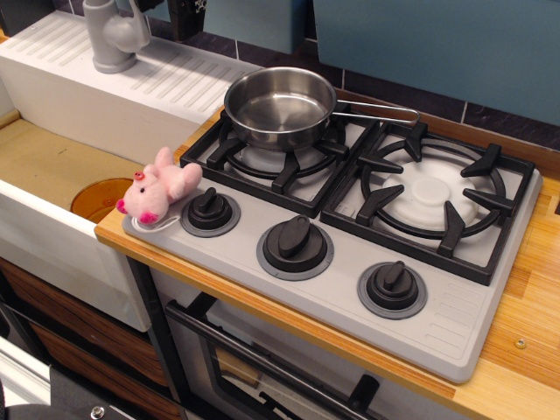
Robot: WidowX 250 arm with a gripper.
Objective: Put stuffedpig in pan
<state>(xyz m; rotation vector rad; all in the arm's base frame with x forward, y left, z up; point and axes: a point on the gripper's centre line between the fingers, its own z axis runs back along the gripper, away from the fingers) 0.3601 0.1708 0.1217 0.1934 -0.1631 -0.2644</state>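
The small fluffy pale-pink plush pig [160, 188] with bright pink snout and feet lies on its side at the front left corner of the grey toy stovetop [455, 337], just beside the leftmost of 3 black control knobs [211, 209] and touching that knob's grey ring. Its snout points toward the stovetop's left edge.

The round shiny stainless-steel frying pan [282, 107] sits on the rear left black burner grate [289, 162], its long thin wire-loop handle [378, 111] reaching right toward the second black grate [429, 194]. The pan holds nothing. Between the pig and the pan lie only the front bars of the left grate and a strip of grey stovetop.

The middle knob [295, 244] and the right knob [392, 286] stand well apart from the pig. To the left is a white sink unit [61, 232] with a beige basin, an orange round dish [103, 198] and a grey tap [115, 35] behind it. A wooden counter [525, 341] surrounds the stove, and an oven door with a dark bar handle [262, 363] sits below.

The dark gripper tip appears at the top edge of this view, just right of the grey tap; it holds nothing, but whether it is released or clenched cannot be told.
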